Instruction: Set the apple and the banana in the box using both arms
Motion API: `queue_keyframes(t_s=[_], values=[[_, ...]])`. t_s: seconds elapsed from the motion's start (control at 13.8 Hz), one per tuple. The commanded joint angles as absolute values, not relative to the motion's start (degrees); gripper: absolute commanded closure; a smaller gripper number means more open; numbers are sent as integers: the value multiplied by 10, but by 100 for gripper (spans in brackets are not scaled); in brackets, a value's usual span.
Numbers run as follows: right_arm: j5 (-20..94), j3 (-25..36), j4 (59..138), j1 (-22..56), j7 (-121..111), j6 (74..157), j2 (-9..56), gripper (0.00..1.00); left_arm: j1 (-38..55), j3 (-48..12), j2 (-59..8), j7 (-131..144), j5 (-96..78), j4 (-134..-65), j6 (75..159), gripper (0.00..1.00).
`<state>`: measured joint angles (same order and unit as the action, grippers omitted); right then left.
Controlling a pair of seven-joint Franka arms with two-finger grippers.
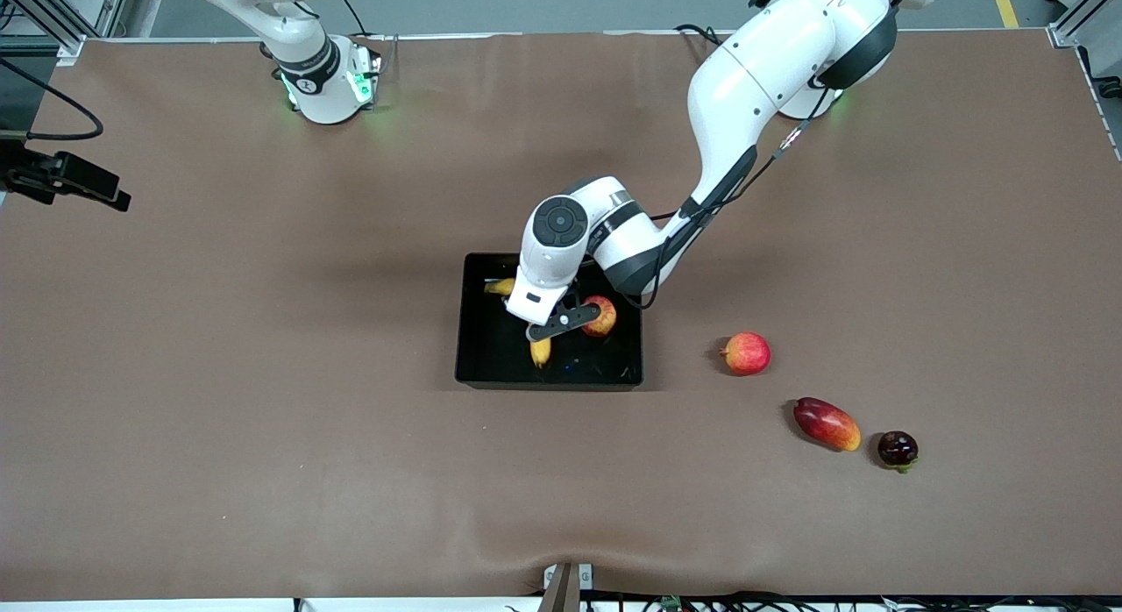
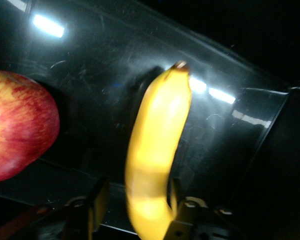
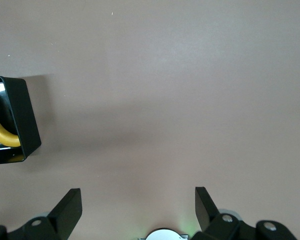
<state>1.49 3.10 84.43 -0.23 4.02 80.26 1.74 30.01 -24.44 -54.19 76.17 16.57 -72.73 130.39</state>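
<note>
We judged the drop nearly done: the left pincer (image 2: pixel 135 210) hung low in the box (image 1: pixel 473 366), fingers parted around the banana (image 2: pixel 157 145) beside the apple (image 2: pixel 17 125), while the right pincer (image 3: pixel 138 207) (spread, empty) waited over bare tabletop (image 3: pixel 165 75).

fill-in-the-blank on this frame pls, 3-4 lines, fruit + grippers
1. The banana lies inside the black ____.
2. In the box, the fruit beside the banana is the ____.
3. The left gripper is over the box, its fingers either side of the ____.
4. The right gripper hangs over bare table with its fingers ____.

Missing words: box; apple; banana; open
</note>
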Motion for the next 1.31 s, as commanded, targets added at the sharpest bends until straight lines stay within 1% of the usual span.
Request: queue_keyframes(t_s=[0.0,0.22,0.36,0.51,0.65,0.8,1.02,1.09,1.24], values=[[9,32,826,-14,47,794,18,0,294,-241,-522,752,166,-715,1294,0],[10,30,807,-30,47,793,17,0,238,-247,-454,740,163,-715,1218,0],[9,26,797,-25,47,792,17,0,188,-248,-384,684,160,-716,1159,0],[17,28,797,-25,46,789,16,0,132,-246,-329,628,142,-720,1076,0],[25,30,799,-32,49,760,18,0,89,-241,-298,584,153,-728,993,0],[28,31,802,-32,49,763,28,0,57,-241,-279,509,179,-740,920,0],[24,28,801,-13,49,768,50,0,-16,-242,-229,379,186,-742,890,0],[23,28,802,-17,49,784,51,0,-38,-243,-213,343,188,-745,869,0],[19,29,821,-18,49,834,51,0,-82,-245,-175,279,183,-762,860,0]])
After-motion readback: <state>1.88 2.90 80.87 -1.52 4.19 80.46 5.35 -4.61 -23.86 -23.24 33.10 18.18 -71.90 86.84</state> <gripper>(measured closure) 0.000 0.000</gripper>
